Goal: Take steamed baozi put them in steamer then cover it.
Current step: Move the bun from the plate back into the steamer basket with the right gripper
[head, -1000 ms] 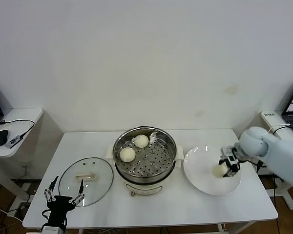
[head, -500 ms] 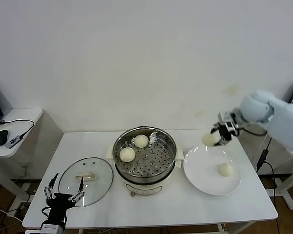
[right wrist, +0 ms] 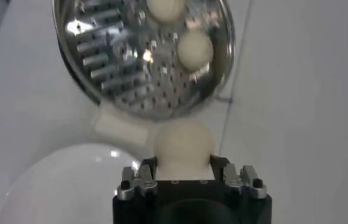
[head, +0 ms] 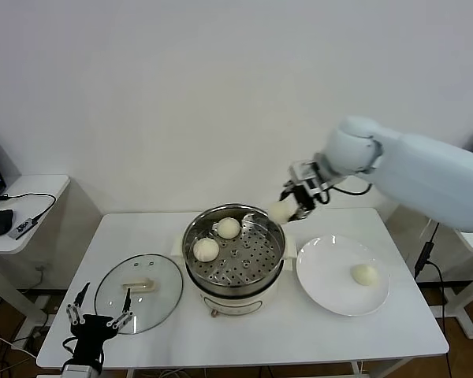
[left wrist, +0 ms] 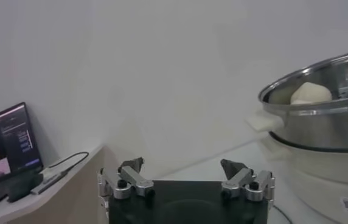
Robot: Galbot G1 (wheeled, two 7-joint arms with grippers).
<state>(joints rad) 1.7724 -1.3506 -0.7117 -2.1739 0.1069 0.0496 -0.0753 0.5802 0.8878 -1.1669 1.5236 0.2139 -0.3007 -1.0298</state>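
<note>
Third bun in transit to steamer.
Head view: right gripper [head: 289,203] carries a baozi [head: 280,211] at the steamer [head: 233,250] rim's right edge; two inside, one on plate [head: 331,285]; cover [head: 139,291] on tabletop [head: 299,331]; left gripper [head: 101,321] idle, fingers spread.
Left wrist view: fingers [left wrist: 131,176] apart, empty.
Right wrist view: fingers closed on bun's sides. Likely soft, light; squeeze gently.

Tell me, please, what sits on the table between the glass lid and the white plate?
The steamer, with two baozi on its tray, stands between lid and plate, per the head view.
</note>
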